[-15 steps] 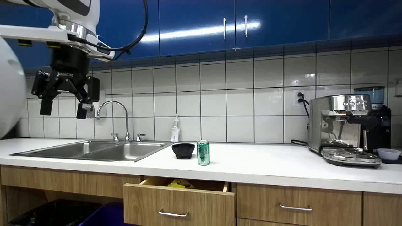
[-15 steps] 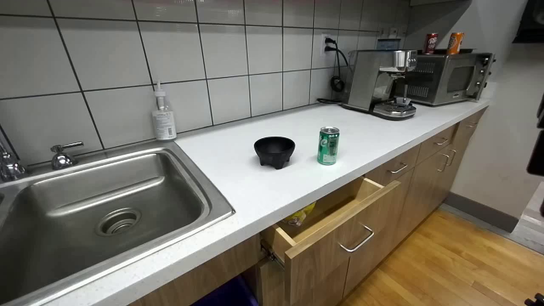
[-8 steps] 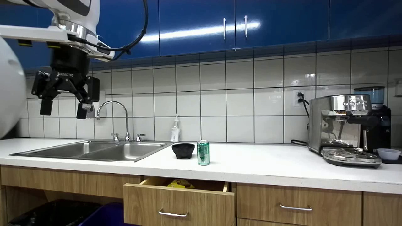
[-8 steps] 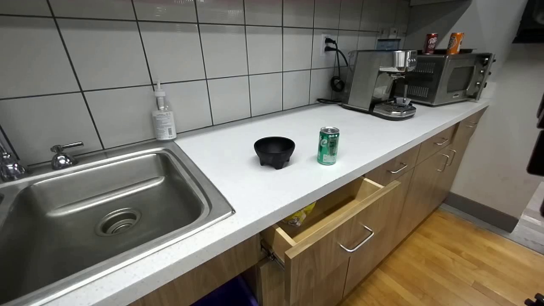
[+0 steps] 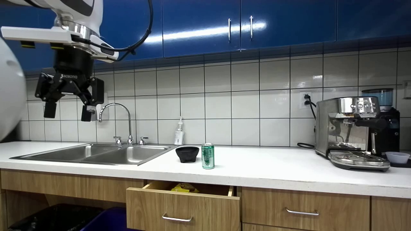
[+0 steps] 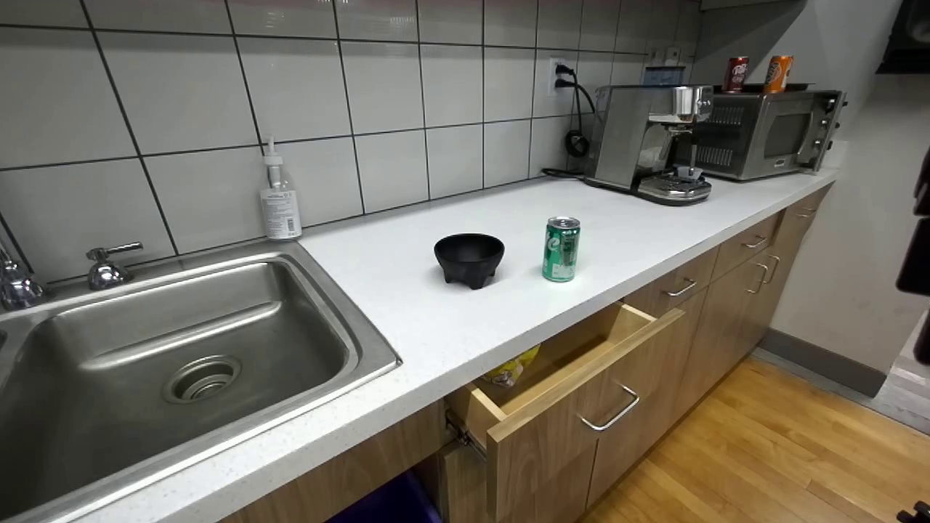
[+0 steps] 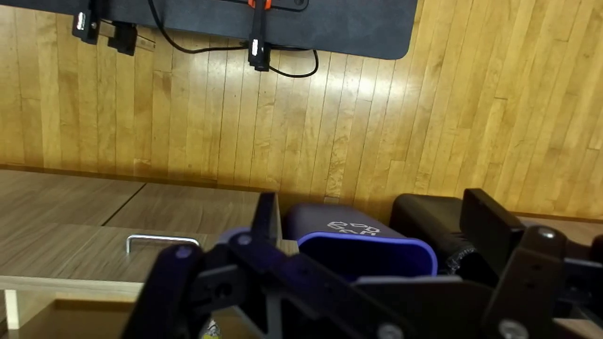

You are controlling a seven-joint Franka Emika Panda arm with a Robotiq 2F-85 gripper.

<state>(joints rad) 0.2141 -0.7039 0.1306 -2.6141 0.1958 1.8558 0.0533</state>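
The gripper (image 5: 68, 111), matte black with angular links and blocky ends, hangs in mid-air, its jaws spread wide with only air between them. In the wrist view the purple bin (image 7: 339, 223), smooth-walled with a rounded rim and pale angular markings, shows well below, between the jaws. A dark bin (image 7: 426, 216) with rounded edges stands just beside it. On the other side, under the counter (image 5: 266, 160), the drawer (image 5: 183, 205) is pulled out, its front straight-grained wood with a slim U-shaped metal handle (image 5: 177, 219). Inside lies a crinkled yellow packet (image 6: 514, 367), partly hidden by the counter's edge.

The counter is a smooth white slab, finely speckled along its edge. Set into it is a two-basin sink (image 6: 218, 312) of satiny steel, with a shiny arched faucet (image 5: 130, 140) behind. A soap bottle (image 6: 280, 213) with a white pump stands near the sink's corner. Farther along, a black bowl (image 6: 468, 270) with curved walls and stubby feet sits near a can (image 6: 561, 250), an upright green metal cylinder with a silver top. Beyond them stands the boxy, polished coffee machine (image 6: 632, 134). Large glazed tiles (image 5: 218, 131) with dark joints run beneath glossy blue cabinets (image 5: 202, 19).
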